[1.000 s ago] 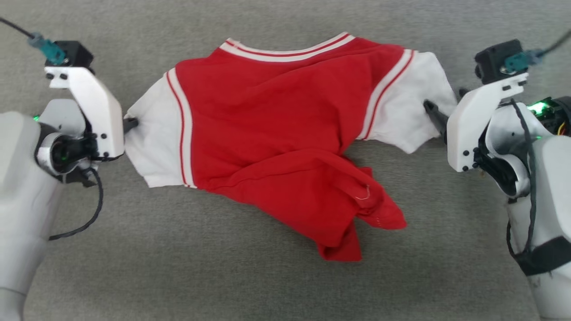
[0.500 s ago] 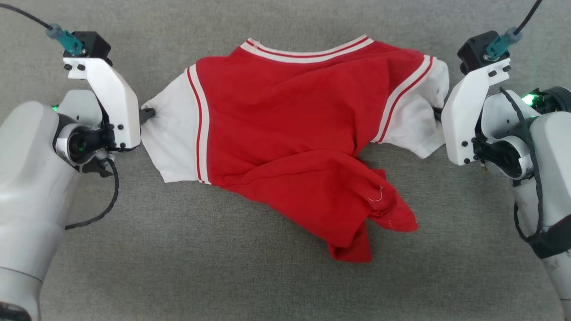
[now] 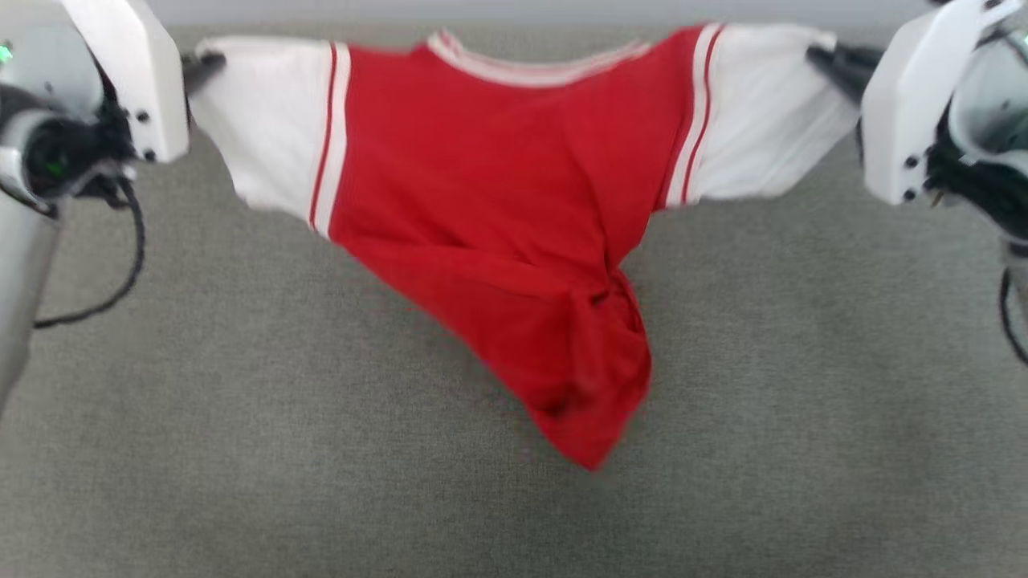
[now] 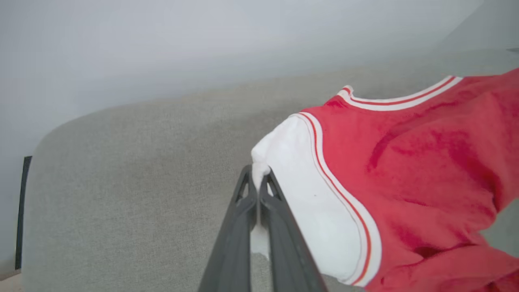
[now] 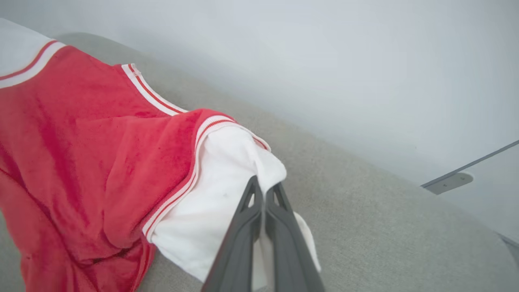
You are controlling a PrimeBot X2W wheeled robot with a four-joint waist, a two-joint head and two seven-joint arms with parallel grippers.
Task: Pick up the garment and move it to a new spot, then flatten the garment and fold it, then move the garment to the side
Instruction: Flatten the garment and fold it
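The garment (image 3: 498, 185), a red shirt with white sleeves and red-white striped trim, hangs stretched between my two grippers above the grey surface (image 3: 241, 441). Its red body sags to a bunched point at the lower middle. My left gripper (image 3: 201, 66) is shut on the edge of the left white sleeve (image 4: 300, 178), its fingers (image 4: 243, 211) pinching white cloth. My right gripper (image 3: 827, 60) is shut on the right white sleeve (image 5: 219, 202), white cloth caught between its fingers (image 5: 279, 219). The shirt's printed front faces away or is hidden.
The grey fabric-covered surface (image 4: 121, 170) spreads under the shirt, with a rounded far edge against a pale wall (image 4: 162, 44). A dark strip (image 4: 22, 211) runs along its left side. In the right wrist view a pale fitting (image 5: 448, 182) sits beyond the edge.
My right gripper shut on the right sleeve. Both grippers then rose and spread apart, lifting the shirt off the surface so that it hangs stretched. The head view has shifted too.
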